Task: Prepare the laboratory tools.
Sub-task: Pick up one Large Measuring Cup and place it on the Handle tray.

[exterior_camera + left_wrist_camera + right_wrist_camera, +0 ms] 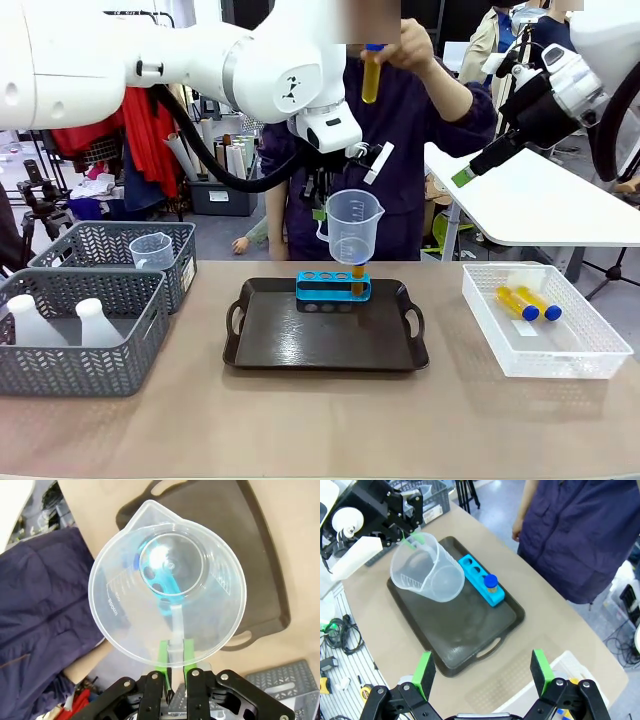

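Observation:
My left gripper (175,652) is shut on the handle of the clear measuring beaker (167,582), which hangs upright in the air over the black tray (290,345). Below the beaker (354,225) a small blue rack (333,290) stands on the tray with one blue-capped tube (358,275) of amber liquid in its right end hole. The person's hand holds another tube (371,75) high above the table. Two more tubes (530,303) lie in the white mesh basket (590,360). My right gripper (482,672) is open, raised high over the table's right side (463,177).
At the left stand two grey mesh baskets (60,375). The near one holds two white flasks (95,322) and the far one a second clear beaker (150,250). The person stands close behind the tray. A white side table (540,205) is at the back right.

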Robot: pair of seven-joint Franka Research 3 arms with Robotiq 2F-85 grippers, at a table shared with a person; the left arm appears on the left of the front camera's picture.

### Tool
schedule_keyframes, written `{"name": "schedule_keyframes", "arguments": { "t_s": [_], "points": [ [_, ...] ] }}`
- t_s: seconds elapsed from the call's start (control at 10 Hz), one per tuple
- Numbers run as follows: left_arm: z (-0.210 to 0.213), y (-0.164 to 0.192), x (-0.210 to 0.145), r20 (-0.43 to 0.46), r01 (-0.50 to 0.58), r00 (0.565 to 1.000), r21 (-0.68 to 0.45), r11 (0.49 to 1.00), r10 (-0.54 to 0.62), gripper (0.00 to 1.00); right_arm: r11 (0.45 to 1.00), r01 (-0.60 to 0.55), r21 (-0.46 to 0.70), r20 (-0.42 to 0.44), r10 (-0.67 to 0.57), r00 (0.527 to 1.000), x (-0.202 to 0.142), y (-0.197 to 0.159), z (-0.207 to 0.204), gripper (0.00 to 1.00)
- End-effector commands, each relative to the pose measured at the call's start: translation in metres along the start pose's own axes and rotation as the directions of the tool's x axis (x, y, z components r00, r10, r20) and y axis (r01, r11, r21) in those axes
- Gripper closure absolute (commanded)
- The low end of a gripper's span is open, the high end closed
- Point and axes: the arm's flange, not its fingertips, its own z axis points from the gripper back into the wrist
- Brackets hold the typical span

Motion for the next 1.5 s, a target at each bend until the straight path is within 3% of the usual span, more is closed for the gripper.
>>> {"name": "schedule_keyframes", "arguments": {
  "t_s": [0.0, 0.4, 0.8, 1.4],
  "points": [
    [-0.021, 0.015, 0.006, 0.037, 0.056, 0.998, -0.08, 0.995, -0.053, 1.0, 1.0, -0.002, 0.014, 0.012, 0.002, 1.0, 0.0, -0.001, 0.002, 0.0],
    [-0.079, 0.034, 0.024, 0.028, 0.094, 0.996, -0.181, 0.979, -0.09, 1.0, 1.0, -0.002, 0.014, 0.012, 0.002, 1.0, 0.0, -0.001, 0.002, 0.0],
    [-0.126, 0.035, 0.039, 0.073, 0.132, 0.99, -0.263, 0.956, -0.117, 1.0, 1.0, -0.002, 0.014, 0.012, 0.002, 1.0, 0.0, -0.001, 0.002, 0.0],
    [-0.165, 0.034, 0.045, 0.082, 0.136, 0.99, -0.297, 0.945, -0.117, 1.0, 1.0, -0.002, 0.014, 0.012, 0.002, 1.0, 0.0, -0.001, 0.002, 0.0]
  ]
}}
